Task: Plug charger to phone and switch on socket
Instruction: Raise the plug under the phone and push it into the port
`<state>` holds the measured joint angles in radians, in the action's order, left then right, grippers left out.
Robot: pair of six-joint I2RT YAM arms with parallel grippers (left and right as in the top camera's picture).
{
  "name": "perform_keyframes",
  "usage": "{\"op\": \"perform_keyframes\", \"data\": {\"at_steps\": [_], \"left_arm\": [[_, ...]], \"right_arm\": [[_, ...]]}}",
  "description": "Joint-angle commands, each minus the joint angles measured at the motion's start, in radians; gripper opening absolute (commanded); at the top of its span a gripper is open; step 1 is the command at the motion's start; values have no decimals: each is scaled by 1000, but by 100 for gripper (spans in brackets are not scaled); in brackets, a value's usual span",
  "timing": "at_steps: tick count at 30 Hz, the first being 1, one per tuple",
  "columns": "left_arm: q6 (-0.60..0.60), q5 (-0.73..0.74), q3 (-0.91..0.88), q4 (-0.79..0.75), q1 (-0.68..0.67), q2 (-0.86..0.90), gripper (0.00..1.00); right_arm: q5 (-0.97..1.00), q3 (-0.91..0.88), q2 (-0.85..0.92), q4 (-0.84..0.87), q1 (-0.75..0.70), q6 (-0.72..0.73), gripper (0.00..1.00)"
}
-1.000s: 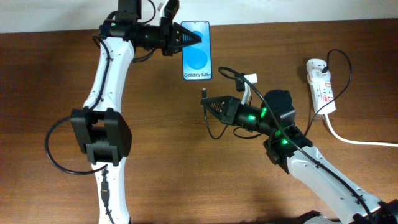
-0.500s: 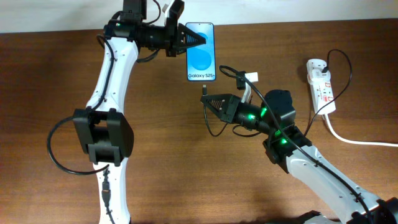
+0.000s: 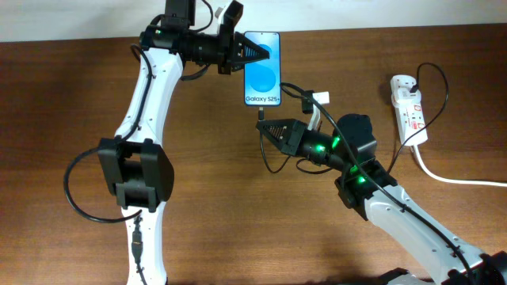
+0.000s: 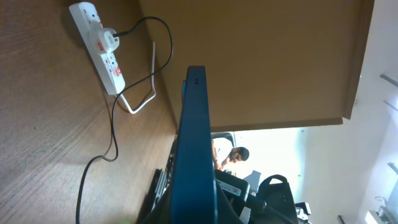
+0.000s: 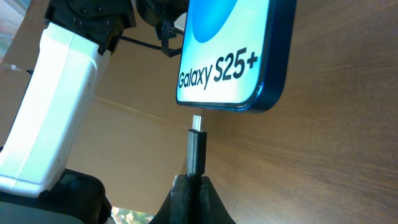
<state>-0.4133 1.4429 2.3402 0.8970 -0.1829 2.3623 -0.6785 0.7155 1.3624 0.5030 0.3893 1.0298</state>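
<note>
My left gripper [image 3: 252, 52] is shut on the phone [image 3: 262, 69], gripping its left edge and holding it above the table; the blue screen faces up. In the left wrist view the phone [image 4: 194, 149] shows edge-on between the jaws. My right gripper [image 3: 264, 127] is shut on the charger connector [image 5: 196, 149], its metal tip pointing at the phone's bottom edge [image 5: 230, 104] with a small gap. The thin black cable [image 3: 273, 162] loops down from it. The white socket [image 3: 409, 107] lies at the far right, with a plug in it; it also shows in the left wrist view [image 4: 99, 45].
The socket's thick white cord [image 3: 455, 178] runs off the right edge. A thin black cable [image 3: 432, 83] loops above the socket. The brown wooden table [image 3: 71, 95] ends at a pale wall at the back.
My left gripper has carried the phone to the right and slightly down, bringing its bottom edge close above the connector tip. The right gripper has stayed nearly still.
</note>
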Motion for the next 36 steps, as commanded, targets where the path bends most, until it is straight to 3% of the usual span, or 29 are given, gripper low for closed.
{"op": "perform_keyframes", "data": {"at_steps": [1,36], "left_arm": [[-13,39,9,2,0,-21,0],[-12,57,9,1,-33,-21,0]], "right_arm": [[15,-3,6,6,9,0,4],[40,-3,6,4,-25,1,4]]}}
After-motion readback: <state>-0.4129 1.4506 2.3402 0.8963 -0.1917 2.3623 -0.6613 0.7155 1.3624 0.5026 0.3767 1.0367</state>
